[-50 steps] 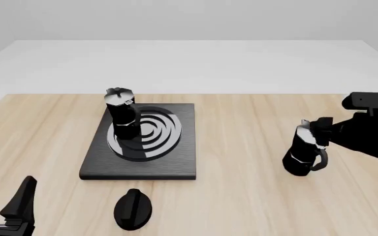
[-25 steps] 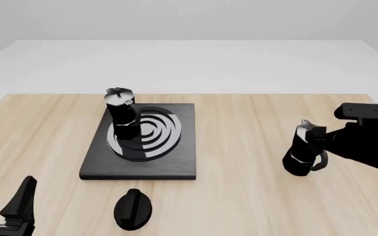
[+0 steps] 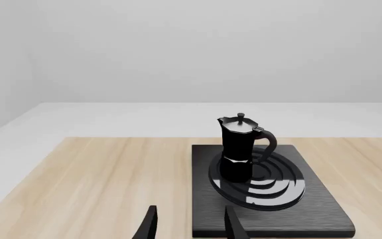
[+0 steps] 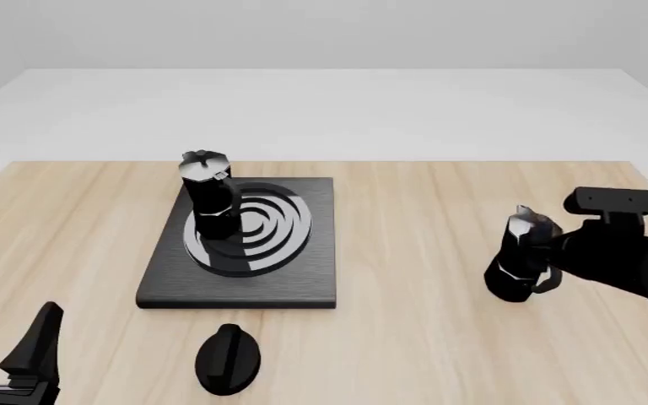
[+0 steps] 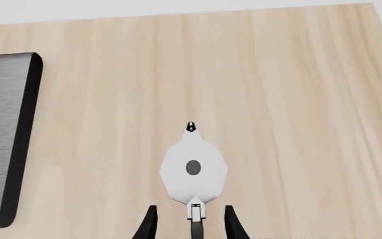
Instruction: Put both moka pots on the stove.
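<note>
One moka pot [image 4: 208, 196] stands upright on the left part of the stove [image 4: 301, 283], over its silver rings; the left wrist view shows that moka pot [image 3: 240, 148] and the stove [image 3: 314, 214] well ahead of my left gripper [image 3: 189, 224]. The other moka pot [image 4: 519, 260] stands on the bare table at the right. My right gripper [image 4: 546, 245] is at its upper part. From above, the pot's pale lid [image 5: 193, 169] sits just ahead of my open right gripper [image 5: 189, 211], whose fingers [image 5: 149, 223] flank the handle without touching it. My left gripper [image 4: 9, 350] waits open at the near left.
A round black knob [image 4: 229, 359] lies on the table in front of the stove's near edge. The stove's right edge [image 5: 8, 139] shows in the right wrist view, with bare wood between it and the right pot.
My right arm has come down and toward the near side, closing in on the right pot. The pots and the left arm have not moved.
</note>
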You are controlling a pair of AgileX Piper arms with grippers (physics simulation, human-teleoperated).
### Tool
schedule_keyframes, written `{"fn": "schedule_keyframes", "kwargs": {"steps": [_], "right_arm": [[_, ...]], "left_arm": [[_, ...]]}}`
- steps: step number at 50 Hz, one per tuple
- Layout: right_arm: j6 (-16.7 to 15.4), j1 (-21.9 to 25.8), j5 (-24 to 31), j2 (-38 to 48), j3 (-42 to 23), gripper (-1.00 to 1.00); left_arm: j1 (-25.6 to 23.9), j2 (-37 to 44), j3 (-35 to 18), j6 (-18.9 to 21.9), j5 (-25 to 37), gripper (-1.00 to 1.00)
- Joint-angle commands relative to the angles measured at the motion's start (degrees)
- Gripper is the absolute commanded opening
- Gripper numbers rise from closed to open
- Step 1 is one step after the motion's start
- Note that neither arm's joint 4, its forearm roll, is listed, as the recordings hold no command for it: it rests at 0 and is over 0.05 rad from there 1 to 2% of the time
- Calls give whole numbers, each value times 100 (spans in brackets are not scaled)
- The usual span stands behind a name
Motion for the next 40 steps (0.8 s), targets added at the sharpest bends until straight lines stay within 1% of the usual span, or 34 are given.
{"fn": "schedule_keyframes", "kwargs": {"steps": [1,22,35,40], "right_arm": [[-25,-28,-66,85,77,100],[-35,-126,-375,405,203,100],[8,-102,-520,579,288,100],[78,-64,-550,643,310,100]], "left_arm": [[0,0,0,1,0,100],[-1,1,0,0,0,100],[1,-2,0,0,0,100],[1,0,0,2,0,100]]}}
